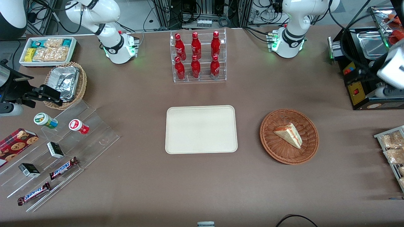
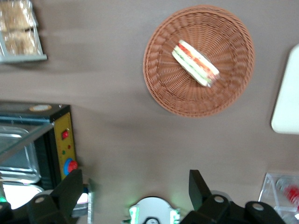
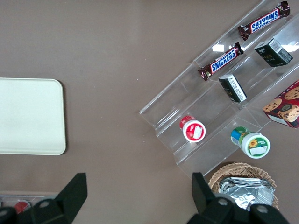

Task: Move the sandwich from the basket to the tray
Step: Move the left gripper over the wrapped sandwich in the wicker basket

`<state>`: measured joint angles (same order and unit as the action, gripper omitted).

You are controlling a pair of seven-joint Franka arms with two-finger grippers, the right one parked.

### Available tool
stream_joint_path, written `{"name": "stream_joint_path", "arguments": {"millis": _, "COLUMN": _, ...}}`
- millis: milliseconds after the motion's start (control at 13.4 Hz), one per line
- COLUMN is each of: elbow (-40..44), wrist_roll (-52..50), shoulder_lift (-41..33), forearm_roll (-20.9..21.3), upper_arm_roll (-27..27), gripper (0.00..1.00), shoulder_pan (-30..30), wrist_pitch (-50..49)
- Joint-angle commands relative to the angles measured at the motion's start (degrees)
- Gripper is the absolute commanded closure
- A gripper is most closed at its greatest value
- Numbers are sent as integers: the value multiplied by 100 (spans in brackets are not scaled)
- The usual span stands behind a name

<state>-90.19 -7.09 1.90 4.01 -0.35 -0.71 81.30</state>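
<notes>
**Entry: transfer not begun, sandwich in basket**

Status: nothing of the task is done as far as you can see. The sandwich (image 1: 288, 134) lies flat in the basket (image 1: 270, 147), its pointed end toward 10 o'clock on the front view's dial and its striped cut edge toward 4 o'clock. The tray (image 1: 201, 129) sits bare, beside the basket toward the parked arm's end of the table, with a strip of brown table (image 1: 202, 186) between them. From the tray's centre the basket is at 3 o'clock in the front view.

Gripper (image 2: 135, 186): high above the table and well apart from the basket, hanging close to the black appliance (image 2: 60, 144) at the working arm's end. Fingers (image 2: 198, 186) spread wide, nothing between them. In the front view only part of the arm shows at the frame edge, so read the fingers from the wrist view.

Left to do, by my judgement: all of it. You need to bring the gripper over the basket, descend, close on the bread wedge, lift clear of the wicker rim, carry it to the tray and release.

Note: the rack of red bottles (image 1: 198, 56) stands at 12 o'clock from the tray, clear of the direct basket-to-tray line.
</notes>
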Motion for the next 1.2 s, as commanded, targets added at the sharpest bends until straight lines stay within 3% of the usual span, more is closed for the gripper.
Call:
{"name": "stream_joint_path", "arguments": {"millis": 0, "elbow": -68, "wrist_roll": -897, "shoulder_lift": 476, "forearm_roll": 74, "upper_arm_roll": -9, "gripper": 0, "shoulder_pan": -35, "wrist_pitch": 507}}
{"name": "stream_joint_path", "arguments": {"millis": 224, "elbow": -348, "wrist_roll": -2880, "shoulder_lift": 837, "forearm_roll": -496, "upper_arm_roll": 9, "gripper": 0, "shoulder_pan": 18, "wrist_pitch": 1306}}
{"name": "stream_joint_path", "arguments": {"millis": 449, "elbow": -1411, "wrist_roll": -4482, "shoulder_lift": 838, "forearm_roll": -454, "upper_arm_roll": -17, "gripper": 0, "shoulder_pan": -279, "wrist_pitch": 2755}}
{"name": "stream_joint_path", "arguments": {"millis": 822, "elbow": -1879, "wrist_roll": -6013, "shoulder_lift": 1189, "forearm_roll": -454, "upper_arm_roll": -17, "gripper": 0, "shoulder_pan": -623, "wrist_pitch": 3884}}
{"name": "stream_joint_path", "arguments": {"millis": 1121, "elbow": -2248, "wrist_roll": -6305, "shoulder_lift": 1321, "forearm_roll": -436, "upper_arm_roll": -17, "gripper": 0, "shoulder_pan": -746, "wrist_pitch": 4428}}
